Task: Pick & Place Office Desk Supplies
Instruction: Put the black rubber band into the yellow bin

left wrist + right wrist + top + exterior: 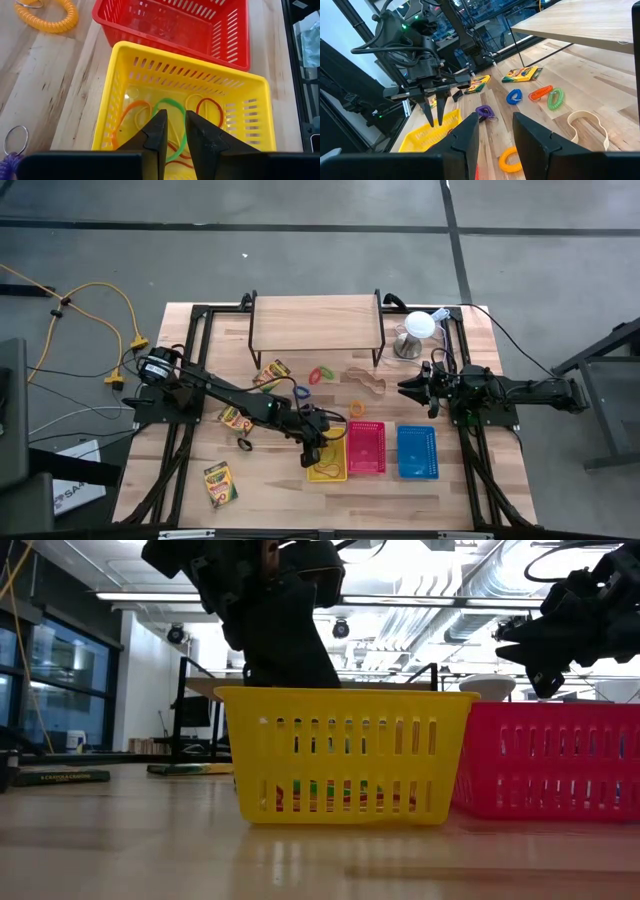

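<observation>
The wooden table carries three slotted baskets in a row: yellow basket, red basket, blue basket. The left gripper hangs above the yellow basket, its fingers slightly apart and holding nothing. Thin rubber-band loops, orange, green and red, lie flat on that basket's floor. The right gripper waits over the table's far right part, fingers apart, empty. Flat yellow-and-green crayon boxes lie scattered on the left side.
</observation>
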Tool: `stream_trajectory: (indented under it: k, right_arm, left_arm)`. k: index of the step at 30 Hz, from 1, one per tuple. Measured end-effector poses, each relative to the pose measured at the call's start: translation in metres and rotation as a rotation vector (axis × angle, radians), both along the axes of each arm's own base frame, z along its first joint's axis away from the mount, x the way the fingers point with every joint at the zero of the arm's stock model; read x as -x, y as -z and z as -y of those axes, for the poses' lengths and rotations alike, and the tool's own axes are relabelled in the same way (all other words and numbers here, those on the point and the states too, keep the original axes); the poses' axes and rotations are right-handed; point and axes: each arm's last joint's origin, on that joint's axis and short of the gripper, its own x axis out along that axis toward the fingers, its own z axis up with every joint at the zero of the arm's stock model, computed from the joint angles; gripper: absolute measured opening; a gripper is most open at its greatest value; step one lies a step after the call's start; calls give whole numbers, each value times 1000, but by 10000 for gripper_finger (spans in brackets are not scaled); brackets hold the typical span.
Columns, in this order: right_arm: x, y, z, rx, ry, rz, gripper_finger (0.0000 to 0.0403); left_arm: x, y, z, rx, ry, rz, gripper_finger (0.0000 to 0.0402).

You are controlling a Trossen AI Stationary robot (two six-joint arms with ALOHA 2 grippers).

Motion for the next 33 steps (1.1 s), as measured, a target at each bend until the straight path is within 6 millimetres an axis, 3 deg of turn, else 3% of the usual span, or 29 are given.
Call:
stream_trajectory:
  k: [8,24,33]
  right_arm:
    - [0,0,0,0,0,0,107]
    - [0,0,0,0,0,0,107]
    - [0,0,0,0,0,0,107]
  left_arm:
    - [7,-5,1,60,86,-46,65]
    - [53,-45,-11,14,92,-195,65]
    - [66,-43,-3,-1,112,-287,65]
